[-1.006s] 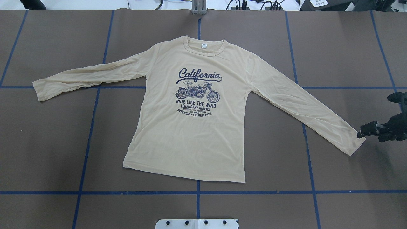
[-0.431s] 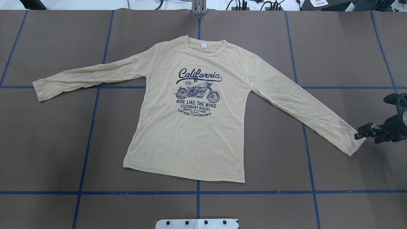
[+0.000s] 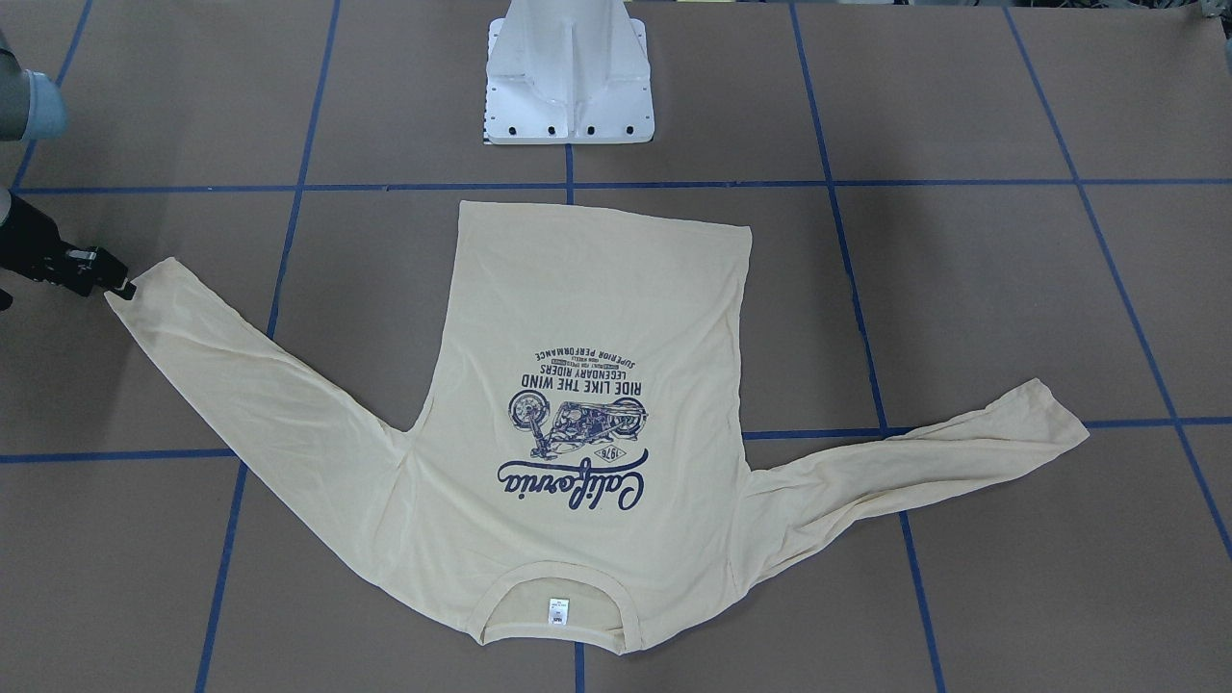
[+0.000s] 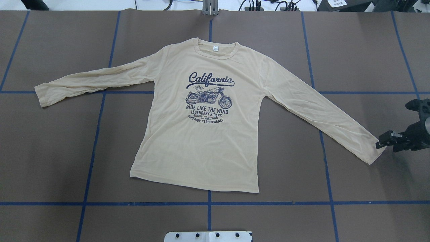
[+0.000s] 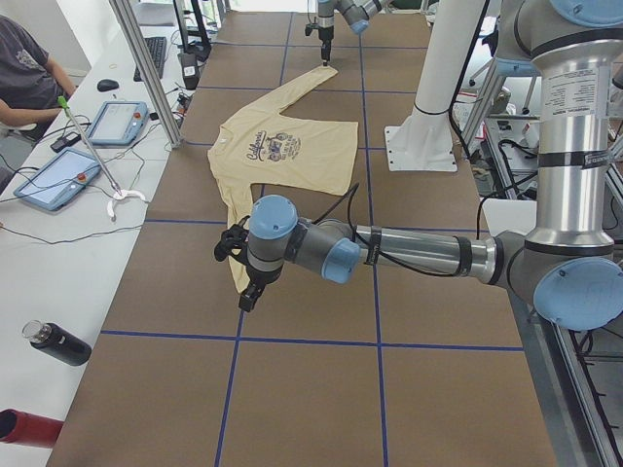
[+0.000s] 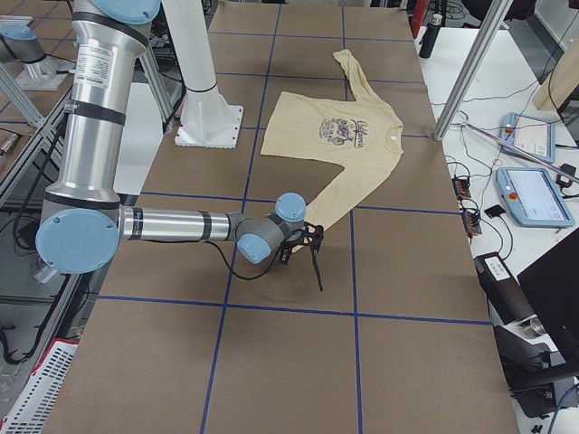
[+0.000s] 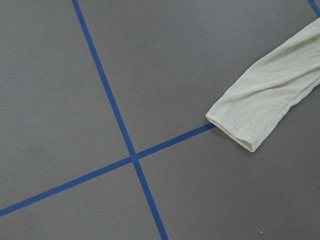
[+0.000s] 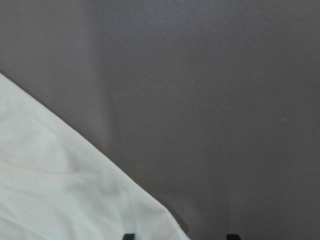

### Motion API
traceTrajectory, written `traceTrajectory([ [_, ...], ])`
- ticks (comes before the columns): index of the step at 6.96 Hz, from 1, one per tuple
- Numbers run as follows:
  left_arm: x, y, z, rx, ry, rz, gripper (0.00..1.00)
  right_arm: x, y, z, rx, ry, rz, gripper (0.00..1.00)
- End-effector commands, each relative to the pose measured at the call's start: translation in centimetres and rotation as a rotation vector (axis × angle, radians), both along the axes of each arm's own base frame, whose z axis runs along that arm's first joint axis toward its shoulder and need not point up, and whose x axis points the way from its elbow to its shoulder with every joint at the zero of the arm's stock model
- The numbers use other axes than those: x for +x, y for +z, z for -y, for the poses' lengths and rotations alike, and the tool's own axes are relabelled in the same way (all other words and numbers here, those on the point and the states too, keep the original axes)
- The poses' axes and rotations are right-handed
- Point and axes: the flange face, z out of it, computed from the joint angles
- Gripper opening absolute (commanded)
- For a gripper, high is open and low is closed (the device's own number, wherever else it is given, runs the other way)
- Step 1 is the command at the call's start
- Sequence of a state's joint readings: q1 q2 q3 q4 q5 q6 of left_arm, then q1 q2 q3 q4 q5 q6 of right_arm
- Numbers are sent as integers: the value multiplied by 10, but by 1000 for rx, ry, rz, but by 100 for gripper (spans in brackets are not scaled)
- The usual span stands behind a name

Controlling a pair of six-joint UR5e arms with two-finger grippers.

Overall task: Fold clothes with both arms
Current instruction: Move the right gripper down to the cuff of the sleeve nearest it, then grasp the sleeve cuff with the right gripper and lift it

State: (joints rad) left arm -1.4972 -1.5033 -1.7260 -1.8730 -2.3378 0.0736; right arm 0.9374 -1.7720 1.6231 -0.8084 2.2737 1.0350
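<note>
The shirt [image 4: 201, 148] lay flat and face up on the table [image 4: 50, 151], with its navy print [image 4: 209, 97] showing and both sleeves stretched out to the sides.

The right gripper [image 4: 379, 145] stood at the outer end of the shirt's sleeve on the robot's right, at the edge of that cuff [image 4: 373, 153]. We could not tell whether it touched the cloth. In the right wrist view its two fingertips [image 8: 128, 236] were spread apart, and the corner of the cuff reached into the gap between them.

The left gripper [image 5: 241, 284] hung above the table beyond the end of the shirt's other sleeve. We saw it only from the side and could not tell whether it was spread or pressed together. Its wrist camera looked down on that cuff [image 7: 235, 131], which lay over a blue tape line [image 7: 165, 145].

Compared with a second earlier, the right gripper had slid a little along the cuff edge towards the shirt's hem side. Since the last earlier frame it had barely moved. The shirt itself had not shifted.
</note>
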Motion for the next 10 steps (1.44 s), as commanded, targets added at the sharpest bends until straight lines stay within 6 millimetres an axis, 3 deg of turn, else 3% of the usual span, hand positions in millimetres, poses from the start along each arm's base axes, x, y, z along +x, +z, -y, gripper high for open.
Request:
traceTrajectory([
  [1,0,0,0,0,0,0,100,0,1,-1,-7,2,0,15],
  [2,0,0,0,0,0,0,100,0,1,-1,-7,2,0,0],
  [3,0,-1,0,1,0,0,100,0,0,-2,-8,0,2,0],
  [4,0,-1,0,0,-1,0,100,3,-13,-2,8,2,21,0],
  [6,0,-4,-1,6,0,-4,100,41,-84,19,43,67,128,0],
  [7,0,-5,-1,8,0,-4,100,29,-143,46,14,92,162,0],
  [8,0,-4,-1,6,0,-4,100,-3,-222,102,-70,163,174,0],
  [9,0,-3,0,3,1,-5,100,-49,-299,135,-112,168,157,0],
  [10,0,-1,0,0,1,-5,100,-97,-361,156,-98,183,101,0],
])
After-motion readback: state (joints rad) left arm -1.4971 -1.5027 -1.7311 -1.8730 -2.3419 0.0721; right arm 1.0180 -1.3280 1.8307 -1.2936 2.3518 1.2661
